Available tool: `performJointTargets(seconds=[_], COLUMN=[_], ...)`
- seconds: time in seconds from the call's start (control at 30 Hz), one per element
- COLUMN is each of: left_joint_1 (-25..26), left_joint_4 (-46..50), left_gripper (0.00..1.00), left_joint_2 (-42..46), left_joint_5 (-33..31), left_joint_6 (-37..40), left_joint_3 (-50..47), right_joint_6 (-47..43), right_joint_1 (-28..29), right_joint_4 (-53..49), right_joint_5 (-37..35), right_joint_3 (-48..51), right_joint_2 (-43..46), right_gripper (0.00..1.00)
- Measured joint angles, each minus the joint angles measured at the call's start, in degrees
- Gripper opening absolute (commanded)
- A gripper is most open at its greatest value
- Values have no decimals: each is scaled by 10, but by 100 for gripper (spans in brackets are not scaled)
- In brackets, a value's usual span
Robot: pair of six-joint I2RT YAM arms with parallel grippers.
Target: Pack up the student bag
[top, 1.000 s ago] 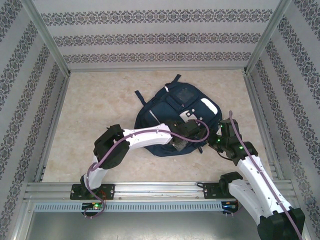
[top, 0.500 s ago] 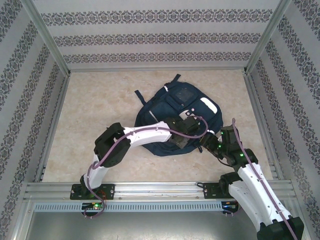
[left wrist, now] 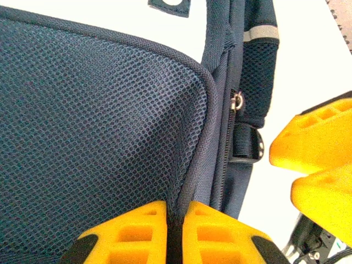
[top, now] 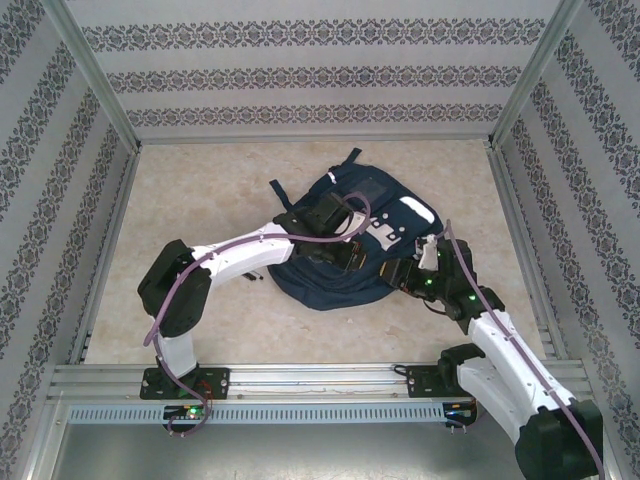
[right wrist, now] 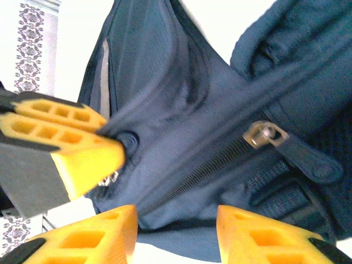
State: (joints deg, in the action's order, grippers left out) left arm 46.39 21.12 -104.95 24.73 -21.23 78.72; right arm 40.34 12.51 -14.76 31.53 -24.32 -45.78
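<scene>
While the student bag (top: 372, 192) lies flat near the middle of the table (top: 200, 200), the left gripper (left wrist: 175, 213) is pinched tight on the piped edge of the bag's mesh panel (left wrist: 99, 121), its two yellow fingers pressed together with just the seam between them. Close by, at the bag's near right edge, the right gripper (right wrist: 176, 217) stands partly open, its fingers apart with the lower rim of the fabric in the gap between them but not clamped, and a metal zipper pull (right wrist: 267, 133) lies just above.
</scene>
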Motion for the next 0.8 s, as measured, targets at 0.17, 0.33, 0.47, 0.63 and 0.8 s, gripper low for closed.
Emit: performJointTargets(seconds=[0.17, 0.33, 0.47, 0.63, 0.8], left_joint_1=[0, 0, 0, 0, 0], left_joint_4=[-23, -37, -37, -38, -52], left_gripper=[3, 6, 6, 9, 14], left_joint_2=[-7, -25, -44, -52, -52], left_joint_5=[43, 68, 70, 75, 86], left_joint_6=[-2, 2, 14, 19, 17], left_joint_3=[-16, -25, -25, -25, -34], right_joint_6=[0, 0, 0, -3, -2], right_joint_1=[0, 0, 0, 0, 0], right_joint_4=[17, 26, 26, 34, 57], right_joint_5=[-6, -12, -21, -23, -19], right_joint_3=[1, 9, 15, 28, 53], right_joint_2=[-20, -49, -55, -36, -35], right_gripper=[35, 35, 36, 39, 41])
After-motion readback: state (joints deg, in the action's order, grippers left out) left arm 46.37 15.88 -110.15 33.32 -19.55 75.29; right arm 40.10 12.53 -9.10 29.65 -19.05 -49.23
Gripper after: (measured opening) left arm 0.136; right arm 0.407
